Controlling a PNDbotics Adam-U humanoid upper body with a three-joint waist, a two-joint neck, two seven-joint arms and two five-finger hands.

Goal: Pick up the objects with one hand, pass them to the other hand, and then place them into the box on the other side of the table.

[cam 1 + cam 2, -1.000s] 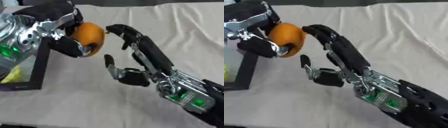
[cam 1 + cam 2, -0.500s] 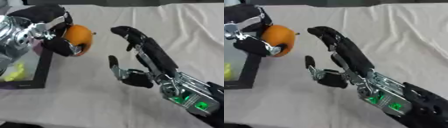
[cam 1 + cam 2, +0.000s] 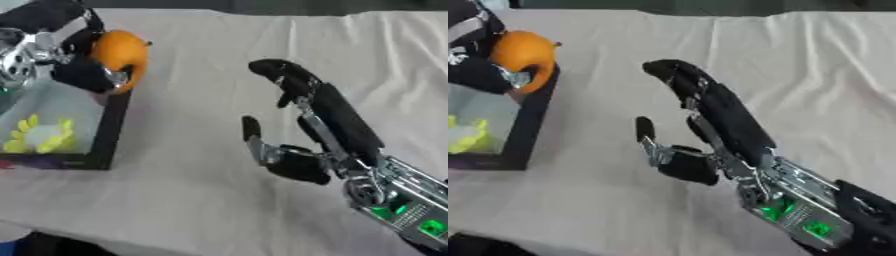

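Note:
An orange ball-like object (image 3: 119,53) is held in my left hand (image 3: 63,55), whose fingers curl round it above the right rim of the box (image 3: 111,131) at the left. The box has black edges and clear walls, and yellow pieces (image 3: 35,137) lie inside it. My right hand (image 3: 308,127) stands in the middle of the cloth with its fingers curved and its thumb (image 3: 254,135) spread, holding nothing. It is apart from the orange object, well to its right.
A pale, wrinkled cloth (image 3: 201,200) covers the table. My right forearm (image 3: 798,210) with green lights comes in from the lower right corner. A dark band runs along the far edge.
My left hand has carried the orange object to the left, away from my right hand and over the box's rim. The right hand has stayed open and still.

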